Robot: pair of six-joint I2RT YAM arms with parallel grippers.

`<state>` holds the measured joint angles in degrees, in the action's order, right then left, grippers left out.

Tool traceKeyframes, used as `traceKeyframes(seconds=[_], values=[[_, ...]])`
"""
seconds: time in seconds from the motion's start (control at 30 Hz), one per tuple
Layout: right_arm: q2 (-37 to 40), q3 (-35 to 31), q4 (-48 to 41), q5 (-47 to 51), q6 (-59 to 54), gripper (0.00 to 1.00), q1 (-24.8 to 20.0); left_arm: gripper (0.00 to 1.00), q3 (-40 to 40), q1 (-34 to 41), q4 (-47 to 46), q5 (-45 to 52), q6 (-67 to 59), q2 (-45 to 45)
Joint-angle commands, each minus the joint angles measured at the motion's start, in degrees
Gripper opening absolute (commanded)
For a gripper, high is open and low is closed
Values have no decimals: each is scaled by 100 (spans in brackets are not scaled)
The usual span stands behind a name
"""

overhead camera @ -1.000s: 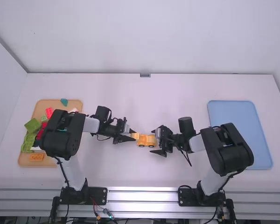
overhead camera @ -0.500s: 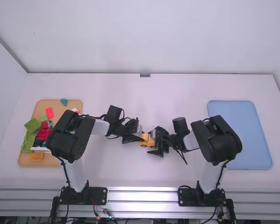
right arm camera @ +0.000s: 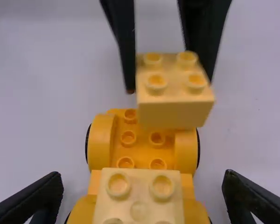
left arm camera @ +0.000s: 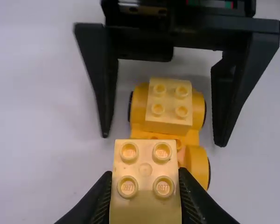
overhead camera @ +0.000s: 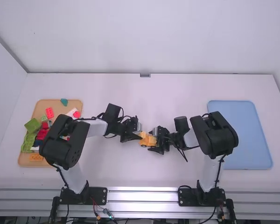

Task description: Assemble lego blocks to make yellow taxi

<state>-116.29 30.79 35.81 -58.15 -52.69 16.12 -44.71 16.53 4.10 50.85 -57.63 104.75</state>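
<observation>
My left gripper point(overhead camera: 137, 135) is at the table's middle, left of the orange wheeled base point(overhead camera: 147, 141). In the left wrist view my left gripper point(left arm camera: 145, 182) is shut on a light yellow block point(left arm camera: 144, 205). The right wrist view has this held block point(right arm camera: 175, 112) above the studs at one end of the base point(right arm camera: 142, 137). A second light yellow block point(right arm camera: 137, 196) sits on the base's other end. My right gripper point(overhead camera: 156, 140) is at that end; in the right wrist view my right gripper point(right arm camera: 143, 196) stands open around it, fingers apart from it.
On the left lies an orange-brown tray point(overhead camera: 60, 106) with several red, green and other blocks. A light blue tray point(overhead camera: 247, 135) lies on the right. Both grippers are close together over the white table point(overhead camera: 144, 172).
My left gripper has moved right to the wheeled base with its block. The right arm has shifted somewhat left.
</observation>
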Motion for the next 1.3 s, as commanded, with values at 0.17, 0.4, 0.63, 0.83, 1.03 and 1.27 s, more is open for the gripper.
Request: traceKeyframes(seconds=[0.17, 0.4, 0.63, 0.83, 1.03, 1.27], values=[[-79, 63, -26, 164, 31, 66, 164, 2, 330, 114, 249, -76, 39, -164], [-79, 70, -22, 136, -146, 59, 162, 2, 525, 120, 483, 122, 20, -164], [-79, 74, -22, 103, -289, 64, 155, 2, 765, 111, 940, 219, 39, -164], [-79, 81, -22, 118, -289, 47, 157, 2, 800, 114, 1088, 225, 46, -164], [-79, 79, -17, 111, -289, 44, 155, 2, 800, 120, 1174, 225, 138, -164], [-79, 81, 31, -79, -289, 43, 162, 2, 798, 122, 1185, 223, 173, -164]])
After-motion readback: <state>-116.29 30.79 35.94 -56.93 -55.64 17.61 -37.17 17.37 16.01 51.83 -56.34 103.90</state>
